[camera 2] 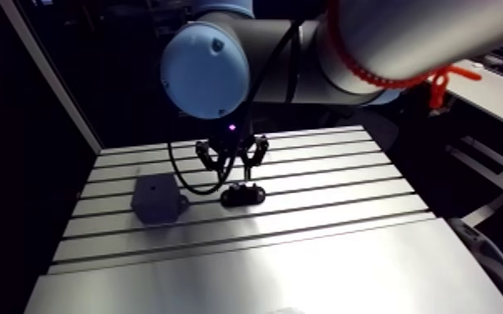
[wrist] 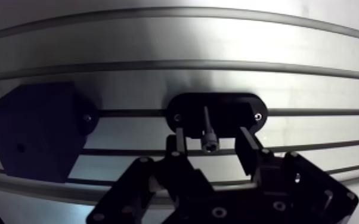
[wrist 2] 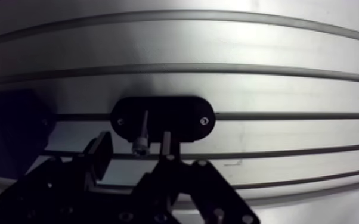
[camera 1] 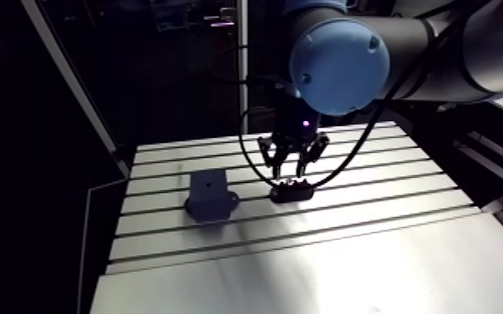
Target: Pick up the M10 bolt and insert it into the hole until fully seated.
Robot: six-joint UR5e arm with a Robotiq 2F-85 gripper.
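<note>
The slotted aluminium table fills the lower arm view, with a black oval holder at centre frame and a dark block to its left. In the wrist view I find the M10 bolt standing upright in the holder, head uppermost. It sits directly between the fingers of the gripper, which stand apart either side of the head without touching it, so I judge a straight closure across the vertical axis is required.

robotics lab bench: slotted aluminium table; black fixture block and oval holder mounted on it; robot arm overhead.
</note>
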